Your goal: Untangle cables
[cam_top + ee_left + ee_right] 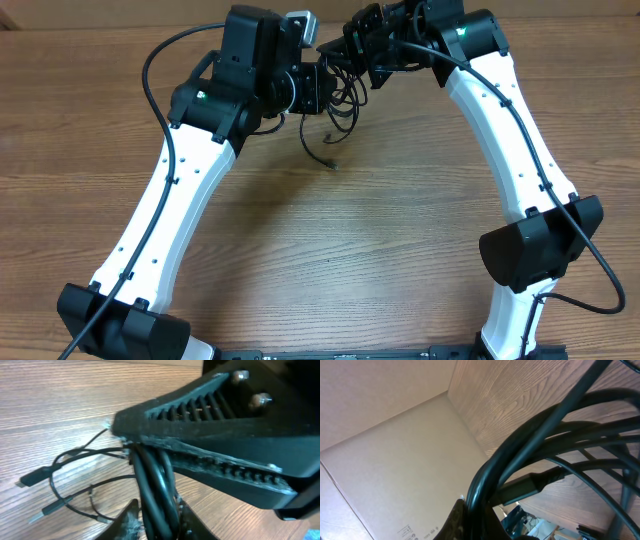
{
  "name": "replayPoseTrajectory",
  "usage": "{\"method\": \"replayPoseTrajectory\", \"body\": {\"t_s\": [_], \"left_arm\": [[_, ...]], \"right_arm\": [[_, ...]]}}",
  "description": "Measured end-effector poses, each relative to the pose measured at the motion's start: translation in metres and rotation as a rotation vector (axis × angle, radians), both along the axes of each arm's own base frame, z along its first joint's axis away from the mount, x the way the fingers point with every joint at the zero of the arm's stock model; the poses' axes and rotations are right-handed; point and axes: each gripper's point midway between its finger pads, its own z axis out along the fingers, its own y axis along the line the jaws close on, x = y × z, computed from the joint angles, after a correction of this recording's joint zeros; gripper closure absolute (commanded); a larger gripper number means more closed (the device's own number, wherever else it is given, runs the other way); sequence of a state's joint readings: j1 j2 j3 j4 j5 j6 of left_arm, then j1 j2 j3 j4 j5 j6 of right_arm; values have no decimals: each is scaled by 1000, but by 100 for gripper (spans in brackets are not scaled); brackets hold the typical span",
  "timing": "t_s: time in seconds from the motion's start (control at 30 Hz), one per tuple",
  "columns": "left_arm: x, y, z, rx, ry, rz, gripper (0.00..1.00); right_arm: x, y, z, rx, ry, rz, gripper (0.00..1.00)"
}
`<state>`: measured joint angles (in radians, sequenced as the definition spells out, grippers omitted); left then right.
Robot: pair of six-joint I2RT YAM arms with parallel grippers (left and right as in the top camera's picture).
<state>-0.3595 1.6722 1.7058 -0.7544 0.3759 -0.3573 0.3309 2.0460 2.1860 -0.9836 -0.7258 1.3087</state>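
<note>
Even, warm, diffuse light falls on the wooden surface [330,250] from above, leaving only faint, soft shadows beside the arms. In both wrist views the near cables [155,485] are blurred and dark, while the far wood grain is sharper.

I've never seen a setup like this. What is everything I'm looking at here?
cables: several, thin and black, tangled in a bundle between the two grippers at the far middle of the table, plug ends hanging loose
table: one, brown wood grain, under everything
board: one, plain beige, at the table's edge in the right wrist view
left arm: one, white with black joints
right arm: one, white with black joints
left gripper: one, black, closing on the cables
right gripper: one, black, at the bundle, grip unclear
</note>
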Motion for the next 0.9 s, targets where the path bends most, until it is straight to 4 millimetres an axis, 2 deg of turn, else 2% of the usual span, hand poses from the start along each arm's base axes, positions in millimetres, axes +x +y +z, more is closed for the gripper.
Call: {"method": "replayPoseTrajectory", "body": {"t_s": [0.03,0.23,0.5,0.53,0.57,0.67,0.7,0.73,0.83,0.9], "left_arm": [[0,1,0,0,2,6,96],[3,0,-9,8,23,13,96],[-7,-2,-21,11,80,-21,96],[-10,-3,-22,13,87,-34,96],[-13,-3,-24,18,98,-46,96],[-31,13,-29,49,161,-60,96],[-36,18,-27,52,164,-65,96],[-40,23,-22,53,153,-77,96],[-47,29,-13,60,121,-117,96],[-50,27,-11,66,94,-161,96]], "right_arm": [[0,1,0,0,-1,1,96],[2,-4,-7,-51,-15,-16,96],[-5,-34,-38,-277,12,-78,96],[-5,-36,-39,-299,-12,-64,93],[-5,-39,-41,-330,-45,-42,88],[8,-63,-45,-452,-177,5,35],[13,-73,-45,-476,-211,21,23],[17,-85,-45,-497,-255,50,15],[23,-104,-43,-514,-334,121,12],[19,-106,-44,-506,-356,172,12]]}}
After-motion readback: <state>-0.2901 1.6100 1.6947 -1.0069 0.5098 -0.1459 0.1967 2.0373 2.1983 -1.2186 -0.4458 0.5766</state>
